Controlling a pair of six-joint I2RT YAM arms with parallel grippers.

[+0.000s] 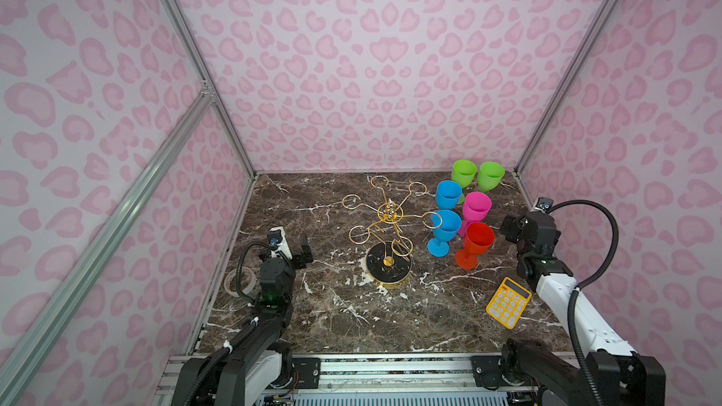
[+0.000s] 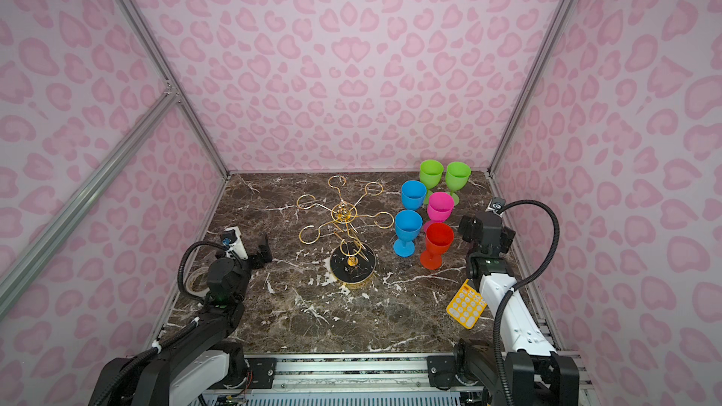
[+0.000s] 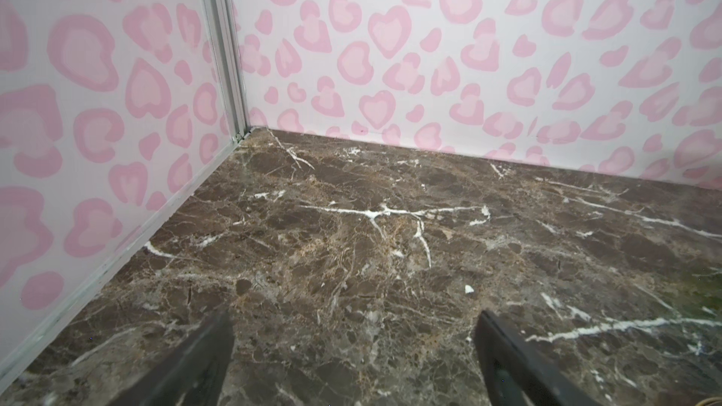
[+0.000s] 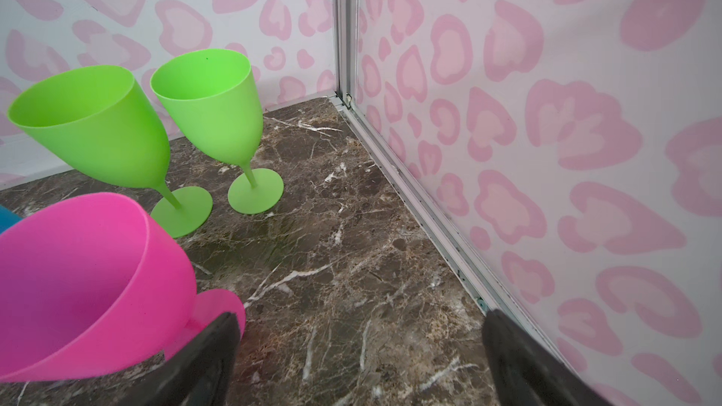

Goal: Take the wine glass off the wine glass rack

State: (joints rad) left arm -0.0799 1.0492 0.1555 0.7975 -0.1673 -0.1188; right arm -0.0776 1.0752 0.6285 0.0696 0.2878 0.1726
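Both top views show the rack (image 1: 388,267) standing in the middle of the table (image 1: 351,318), with six glasses (image 1: 475,208) upright in a cluster just to its right. Left gripper (image 3: 353,333) hangs wide open over bare tabletop at the left edge. Right gripper (image 4: 359,330), also spread and empty, sits just right of the pink glass (image 4: 90,279).

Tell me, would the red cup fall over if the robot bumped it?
Probably: the red wine glass has a wide bowl on a thin stem and small foot. It looks like plastic, so likely light, not brittle.
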